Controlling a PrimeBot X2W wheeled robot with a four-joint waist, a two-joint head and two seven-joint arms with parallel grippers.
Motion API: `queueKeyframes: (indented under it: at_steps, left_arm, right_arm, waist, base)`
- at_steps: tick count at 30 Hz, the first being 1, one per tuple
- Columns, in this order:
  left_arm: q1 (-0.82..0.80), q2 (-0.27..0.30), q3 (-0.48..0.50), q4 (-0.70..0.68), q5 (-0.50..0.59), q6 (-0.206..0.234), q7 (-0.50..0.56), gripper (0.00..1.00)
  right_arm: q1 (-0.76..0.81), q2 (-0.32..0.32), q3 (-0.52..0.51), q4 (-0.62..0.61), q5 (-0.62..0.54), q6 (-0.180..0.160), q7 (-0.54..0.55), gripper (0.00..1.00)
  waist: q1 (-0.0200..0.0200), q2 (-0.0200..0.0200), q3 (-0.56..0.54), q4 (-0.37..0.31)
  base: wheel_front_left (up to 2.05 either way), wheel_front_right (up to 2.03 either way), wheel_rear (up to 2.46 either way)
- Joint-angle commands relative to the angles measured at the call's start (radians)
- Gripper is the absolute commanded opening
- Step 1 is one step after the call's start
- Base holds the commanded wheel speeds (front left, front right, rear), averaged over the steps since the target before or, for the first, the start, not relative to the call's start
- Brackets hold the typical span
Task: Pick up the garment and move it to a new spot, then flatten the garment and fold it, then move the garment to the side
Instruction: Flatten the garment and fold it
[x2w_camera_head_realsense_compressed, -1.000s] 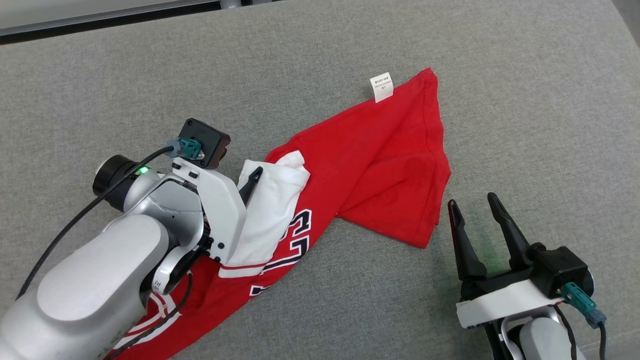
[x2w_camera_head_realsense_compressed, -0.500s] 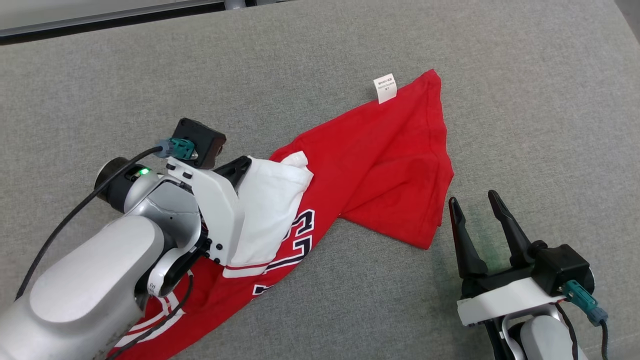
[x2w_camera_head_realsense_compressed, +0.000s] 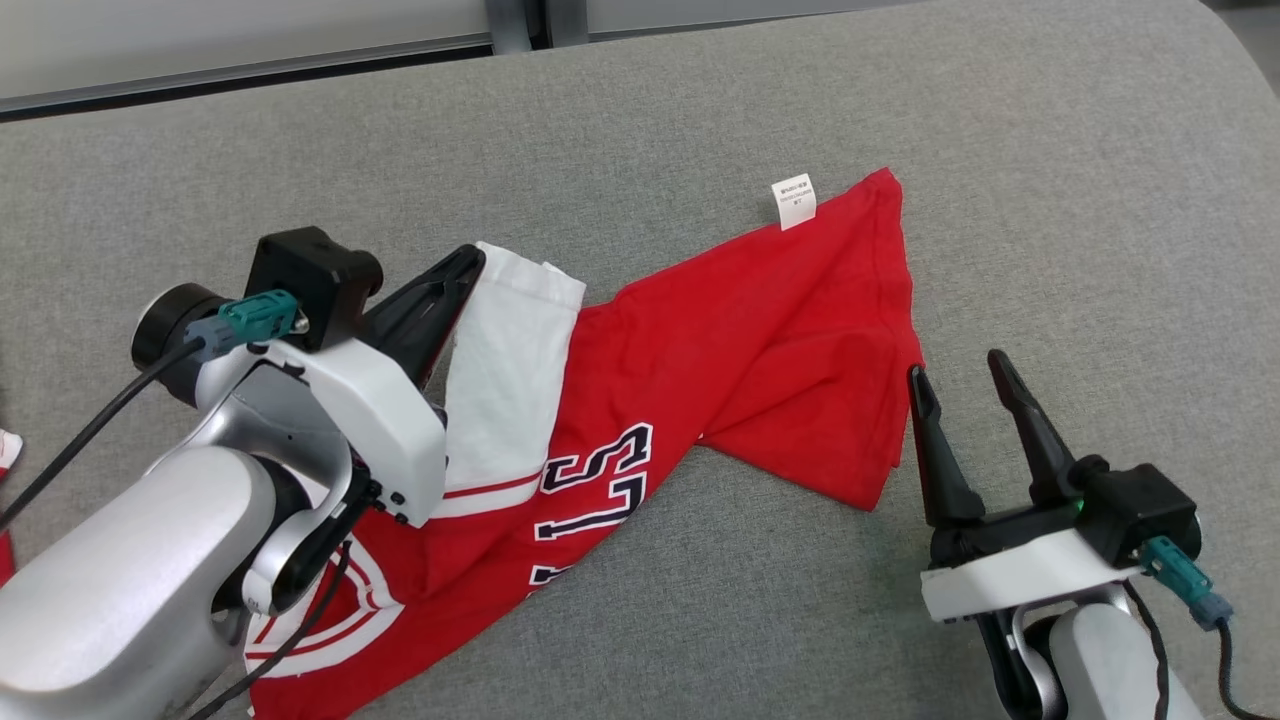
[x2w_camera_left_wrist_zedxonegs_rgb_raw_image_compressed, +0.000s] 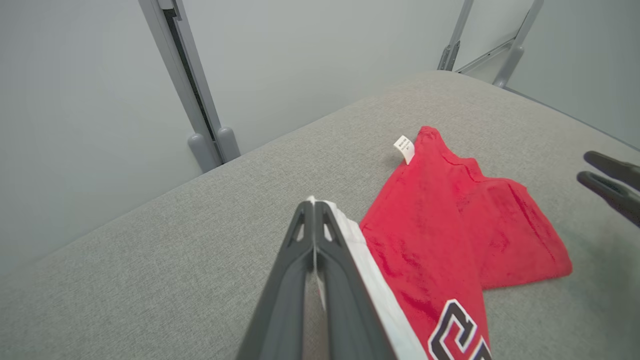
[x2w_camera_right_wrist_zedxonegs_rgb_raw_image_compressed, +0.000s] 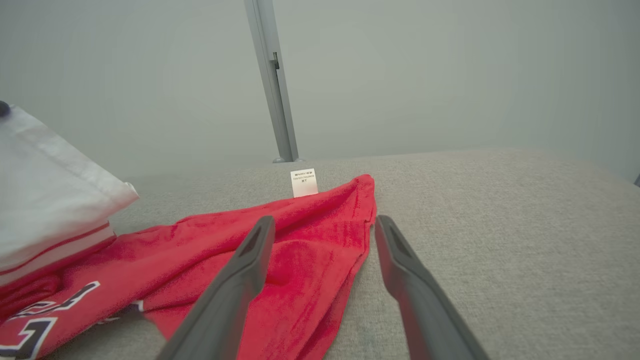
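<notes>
The garment (x2w_camera_head_realsense_compressed: 740, 340) is a red jersey with white sleeves and black-and-white lettering, crumpled across the grey cushion. A small white label (x2w_camera_head_realsense_compressed: 794, 201) sticks out at its far corner. My left gripper (x2w_camera_head_realsense_compressed: 468, 262) is shut on the hem of the white sleeve (x2w_camera_head_realsense_compressed: 505, 375) and holds it lifted off the cushion. In the left wrist view the two fingers (x2w_camera_left_wrist_zedxonegs_rgb_raw_image_compressed: 320, 250) are pressed together with a thin strip of white cloth pinched between them. My right gripper (x2w_camera_head_realsense_compressed: 960, 375) stands open just right of the garment's near right edge (x2w_camera_right_wrist_zedxonegs_rgb_raw_image_compressed: 320, 260), with nothing between its fingers.
The grey upholstered surface (x2w_camera_head_realsense_compressed: 1050, 200) extends far and right of the garment. A pale wall with a grey metal post (x2w_camera_right_wrist_zedxonegs_rgb_raw_image_compressed: 272, 80) runs behind the cushion's far edge. A scrap of red-and-white cloth (x2w_camera_head_realsense_compressed: 6, 450) shows at the left border.
My left gripper closed on the white sleeve and has raised it up and away. The head camera tilted, shifting the picture down. The right gripper stayed open.
</notes>
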Motion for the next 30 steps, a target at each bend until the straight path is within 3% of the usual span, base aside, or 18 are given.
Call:
queueKeyframes:
  at_steps: [1,4,7,9,13,18,25,30]
  left_arm:
    - [0.022,0.014,0.011,-0.026,-0.011,0.006,-0.011,0.00]
    - [0.041,0.046,0.026,-0.069,-0.020,0.013,-0.016,0.00]
    - [0.053,0.072,0.042,-0.115,-0.029,0.022,-0.018,0.00]
    - [0.058,0.088,0.049,-0.140,-0.033,0.029,-0.015,0.00]
    - [0.057,0.103,0.060,-0.175,-0.020,0.042,-0.019,0.00]
    - [0.050,0.111,0.053,-0.203,-0.009,0.052,-0.005,0.00]
    - [0.022,0.103,0.037,-0.220,0.008,0.054,0.013,0.00]
    - [0.016,0.098,0.030,-0.223,0.017,0.055,0.023,0.00]
  right_arm:
    - [-0.028,-0.016,0.005,-0.008,0.010,0.000,-0.001,1.00]
    - [-0.070,-0.036,0.003,0.008,0.042,0.000,-0.001,1.00]
    - [-0.132,-0.081,0.051,0.103,0.137,0.000,-0.001,1.00]
    - [-0.210,-0.147,0.119,0.197,0.213,-0.001,0.000,1.00]
    - [-0.388,-0.264,0.245,0.321,0.388,0.000,0.141,1.00]
    - [-0.584,-0.360,0.345,0.390,0.539,0.000,0.377,1.00]
    - [-0.752,-0.391,0.434,0.502,0.627,0.000,0.580,1.00]
    - [-0.819,-0.379,0.473,0.593,0.631,0.000,0.630,1.00]
  waist:
    - [0.0000,0.0000,-0.002,0.005]
    - [0.0000,0.0000,0.001,0.012]
    - [0.0000,0.0000,0.005,0.019]
    - [0.0000,0.0000,0.007,0.027]
    - [0.0000,0.0000,0.018,0.040]
    - [0.0000,0.0000,0.040,0.062]
    - [0.0000,0.0000,0.079,0.111]
    - [0.0000,0.0000,0.094,0.137]
  base:
    - [0.00,0.00,0.00]
    - [0.00,0.00,0.00]
    - [0.00,0.00,0.00]
    - [0.00,0.00,0.00]
    - [0.00,0.00,0.00]
    - [0.00,0.00,0.00]
    - [0.00,0.00,0.00]
    - [0.00,0.00,0.00]
